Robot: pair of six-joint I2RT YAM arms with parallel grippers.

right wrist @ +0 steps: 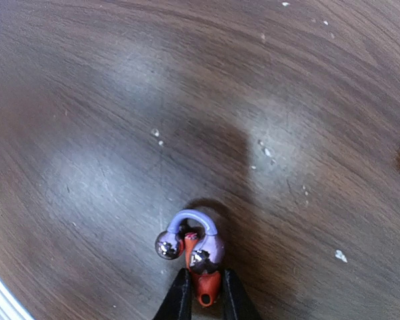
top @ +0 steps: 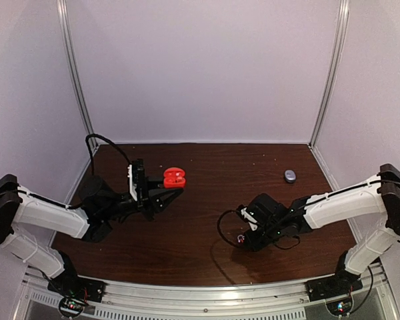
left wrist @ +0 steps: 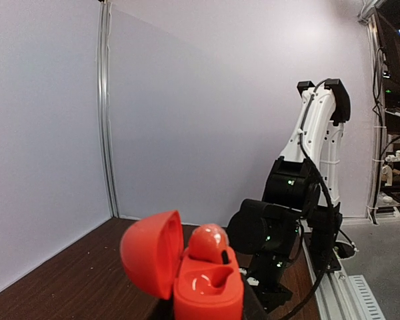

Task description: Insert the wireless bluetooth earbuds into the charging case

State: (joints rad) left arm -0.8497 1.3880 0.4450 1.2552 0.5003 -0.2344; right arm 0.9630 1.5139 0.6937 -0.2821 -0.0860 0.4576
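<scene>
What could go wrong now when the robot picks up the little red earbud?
The right fingers pinch the red earbud while the silvery earbud lies against it, so both might lift or tangle. The red case hangs open in the left fingers with a seated earbud inside; a bump there could knock it out.

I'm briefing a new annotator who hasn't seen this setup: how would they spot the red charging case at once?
Start at the brown table, then go to the left gripper, left of centre: it is shut on the red charging case. The case is bright red with its lid open, unlike the small grey oval lying far right.
</scene>
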